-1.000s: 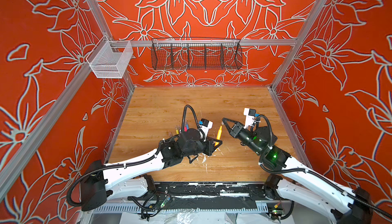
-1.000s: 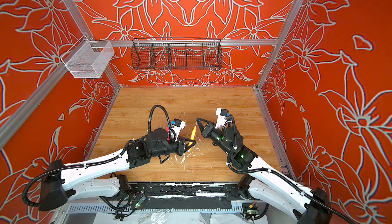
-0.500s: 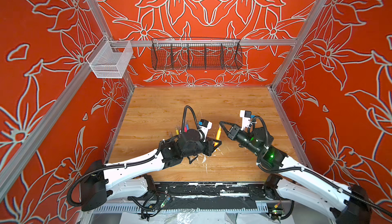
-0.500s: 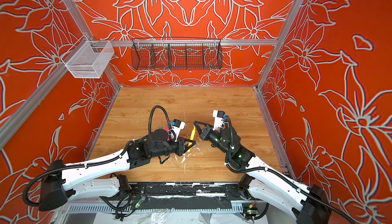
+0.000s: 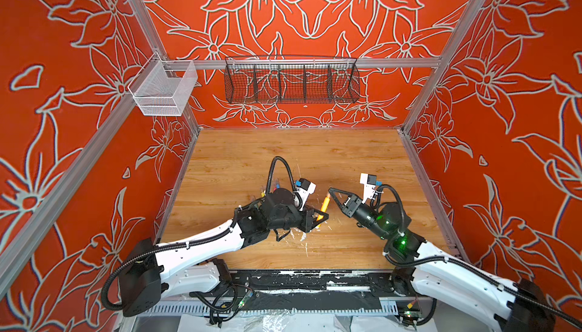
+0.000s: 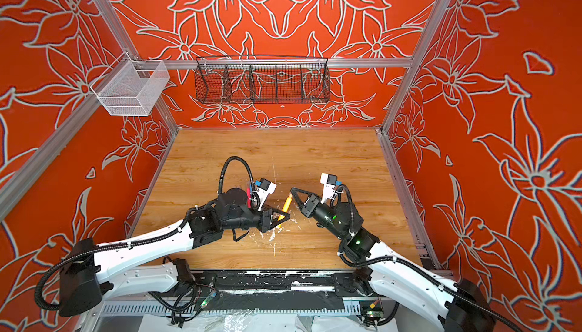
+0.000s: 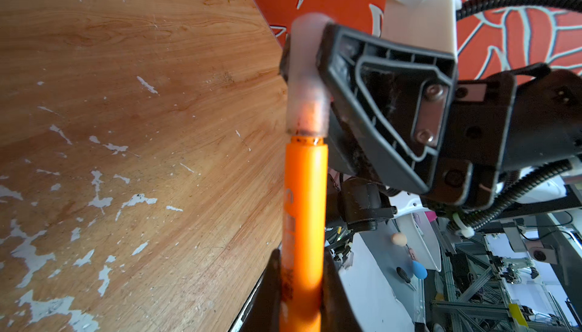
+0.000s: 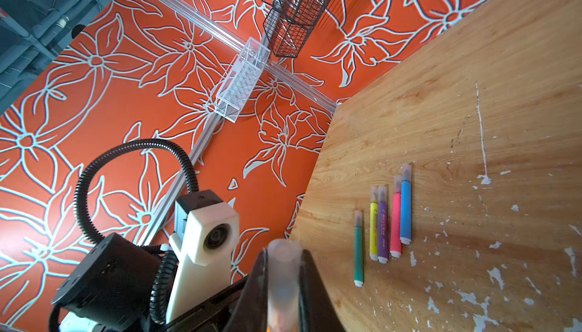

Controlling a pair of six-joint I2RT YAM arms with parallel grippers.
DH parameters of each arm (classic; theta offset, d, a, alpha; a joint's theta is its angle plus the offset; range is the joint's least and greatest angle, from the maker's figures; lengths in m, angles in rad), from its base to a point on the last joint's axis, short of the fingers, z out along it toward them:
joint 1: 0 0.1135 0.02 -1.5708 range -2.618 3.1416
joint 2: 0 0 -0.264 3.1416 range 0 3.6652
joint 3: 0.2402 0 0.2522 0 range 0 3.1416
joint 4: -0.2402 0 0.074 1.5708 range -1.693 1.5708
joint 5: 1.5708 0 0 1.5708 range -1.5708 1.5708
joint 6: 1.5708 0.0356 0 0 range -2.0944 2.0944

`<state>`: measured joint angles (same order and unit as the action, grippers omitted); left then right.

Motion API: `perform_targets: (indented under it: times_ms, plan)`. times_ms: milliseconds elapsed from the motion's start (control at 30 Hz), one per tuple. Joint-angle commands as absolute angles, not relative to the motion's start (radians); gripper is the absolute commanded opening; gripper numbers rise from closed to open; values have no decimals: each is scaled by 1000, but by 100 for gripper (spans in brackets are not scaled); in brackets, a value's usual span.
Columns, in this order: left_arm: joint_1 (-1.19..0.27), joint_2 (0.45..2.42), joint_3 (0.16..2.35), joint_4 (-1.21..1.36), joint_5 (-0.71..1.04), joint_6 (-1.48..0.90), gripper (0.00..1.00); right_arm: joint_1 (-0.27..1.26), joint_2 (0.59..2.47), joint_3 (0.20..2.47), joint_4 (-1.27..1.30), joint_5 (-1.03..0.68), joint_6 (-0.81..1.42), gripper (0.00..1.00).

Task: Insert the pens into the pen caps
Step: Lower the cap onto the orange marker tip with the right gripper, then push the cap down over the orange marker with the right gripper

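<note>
Jutting from left jaws, orange pen (image 7: pixel 304 207) meets cap (image 7: pixel 307 94).

White-shelled arms (image 5: pixel 195 248) carry black joints and ribbed black cables (image 5: pixel 278 158); left gripper (image 5: pixel 326 218) and right gripper (image 5: pixel 330 190) are black, triangular-framed.

Both top views high, facing down over whole table (image 5: pixel 315 157), wrist views close, sharing the pen cap (image 7: pixel 307 94)

orange pen (image 7: pixel 304 207): smooth plastic, slight sheen; cap (image 7: pixel 307 94): frosted translucent plastic; table (image 7: pixel 141 63): matt wood-grain, scuffed, white chipped patches.
</note>
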<state>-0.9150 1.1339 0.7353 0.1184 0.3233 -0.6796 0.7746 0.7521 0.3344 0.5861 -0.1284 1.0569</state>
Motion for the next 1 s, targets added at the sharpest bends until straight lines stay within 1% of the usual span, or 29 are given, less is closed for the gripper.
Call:
perform_targets:
  times_ms: [0,67,133,233,300,367,433,500,567,667,800,967]
  plan:
    - [-873,1133,757,225,247,-697,0,812,756,333,574,-238,1033,2]
    - [-873,1144,762,225,250,-692,0,832,776,343,578,-239,1014,4]
    - [-873,1152,765,224,248,-685,0,841,791,351,578,-239,999,10]
    - [-873,1149,765,211,221,-673,0,841,777,353,553,-208,980,28]
    - [-872,1141,763,190,188,-665,0,841,737,361,491,-159,954,42]
    - [-873,1131,756,180,165,-658,0,841,686,381,379,-104,931,51]
    - [-873,1120,750,177,152,-644,0,840,637,412,281,-48,899,56]
    - [-873,1113,757,164,137,-612,0,836,590,447,195,-2,875,58]
    - [-873,1109,759,165,137,-572,0,833,558,469,172,14,846,59]
    - [-874,1107,756,183,172,-493,0,829,554,520,128,41,813,58]
    - [-874,1115,750,189,192,-424,0,826,623,604,93,51,786,52]
    - [-874,1132,746,217,250,-396,0,822,748,695,85,51,772,48]
